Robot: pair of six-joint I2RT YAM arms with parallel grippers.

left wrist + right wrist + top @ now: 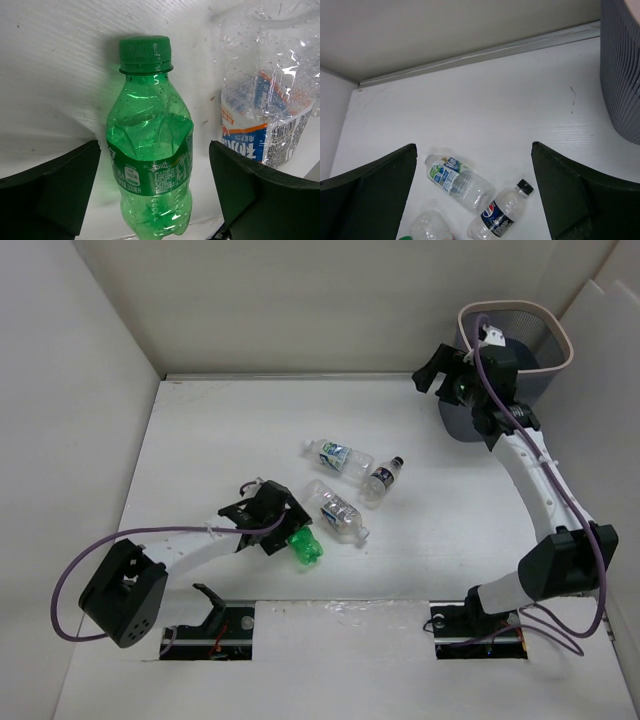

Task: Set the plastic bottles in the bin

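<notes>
A green bottle (305, 547) lies on the white table, and my left gripper (288, 532) is open around it. In the left wrist view the green bottle (150, 150) lies between the fingers of my left gripper (154, 167) with a gap on each side. A clear bottle with a blue and red label (338, 512) lies just beside it (265, 110). A white-green-blue labelled bottle (338, 456) and a dark-labelled, black-capped bottle (381, 480) lie mid-table. My right gripper (437, 373) is open and empty, raised beside the grey-blue bin (562, 340).
White walls enclose the table at the left, back and right. The bin's wall (622, 75) fills the right wrist view's right edge; the two labelled bottles (457, 177) (502, 212) show below my right gripper (473, 150). Purple cables trail from both arms.
</notes>
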